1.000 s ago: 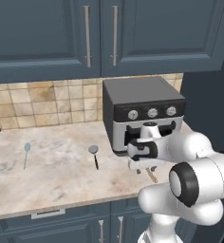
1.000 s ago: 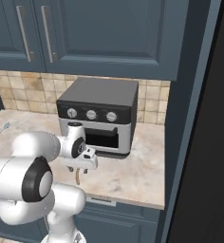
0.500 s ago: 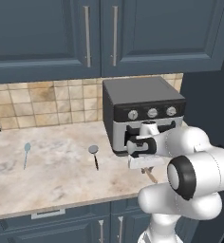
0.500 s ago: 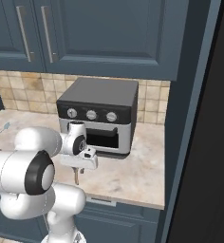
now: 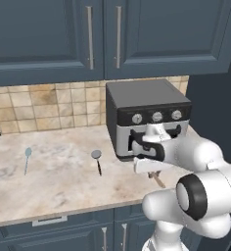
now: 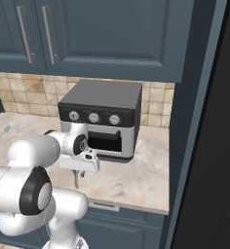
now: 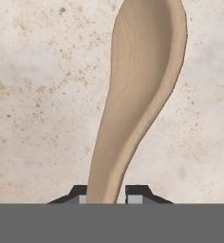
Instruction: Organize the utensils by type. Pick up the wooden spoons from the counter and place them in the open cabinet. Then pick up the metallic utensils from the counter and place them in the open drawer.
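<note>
The wooden spoon is held just above the beige marbled counter, just in front of the toaster oven. My gripper points down at it and is shut on its handle, one dark fingertip pressed against each side. From the left base view the gripper hangs low over the counter, with the spoon's tan end poking out below it. The right base view shows the gripper and the spoon too. A pale silver-blue spoon and a round-headed, black-handled utensil lie further left.
A grey toaster oven stands right behind the gripper, against the tan tile backsplash. Slate-blue upper cabinets overhead are shut. A tall dark panel bounds the counter on the right. The counter's front edge is close.
The jaws have closed from wide open onto the wooden spoon's handle. The arm has barely moved and the spoon has just been lifted off the counter.
</note>
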Robot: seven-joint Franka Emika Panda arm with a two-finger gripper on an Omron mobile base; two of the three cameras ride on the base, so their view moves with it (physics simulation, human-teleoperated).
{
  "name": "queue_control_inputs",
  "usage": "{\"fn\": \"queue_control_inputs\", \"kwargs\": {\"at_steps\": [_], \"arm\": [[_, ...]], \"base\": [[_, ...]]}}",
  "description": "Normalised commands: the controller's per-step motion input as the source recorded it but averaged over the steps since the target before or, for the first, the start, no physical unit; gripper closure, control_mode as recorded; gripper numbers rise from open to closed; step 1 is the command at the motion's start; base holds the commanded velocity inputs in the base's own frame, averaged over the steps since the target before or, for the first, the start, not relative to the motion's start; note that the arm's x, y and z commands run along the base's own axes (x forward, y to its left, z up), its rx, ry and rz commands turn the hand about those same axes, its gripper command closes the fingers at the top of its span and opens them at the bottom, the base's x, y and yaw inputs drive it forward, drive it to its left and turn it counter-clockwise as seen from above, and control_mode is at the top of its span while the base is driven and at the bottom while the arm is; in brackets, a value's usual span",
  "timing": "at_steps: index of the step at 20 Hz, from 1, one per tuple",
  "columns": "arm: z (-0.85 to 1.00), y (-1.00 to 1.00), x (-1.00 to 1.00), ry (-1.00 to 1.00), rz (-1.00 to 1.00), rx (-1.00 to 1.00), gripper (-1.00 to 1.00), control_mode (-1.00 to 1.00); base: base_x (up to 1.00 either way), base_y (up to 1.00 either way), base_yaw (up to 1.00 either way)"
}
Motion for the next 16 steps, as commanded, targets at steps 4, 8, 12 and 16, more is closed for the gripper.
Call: {"fn": "queue_control_inputs", "kwargs": {"at_steps": [4,8,12,16], "arm": [[0.44,-0.01,-0.28,0.00,0.01,0.00,1.00,-1.00],[0.51,-0.02,-0.23,0.00,0.11,0.00,1.00,-1.00],[0.53,-0.01,-0.25,0.00,0.19,-0.01,1.00,-1.00],[0.54,0.00,-0.21,0.00,0.28,-0.01,1.00,-1.00]], "base": [[0.00,0.00,0.00],[0.00,0.00,0.00],[0.00,0.00,0.00],[0.00,0.00,0.00]]}}
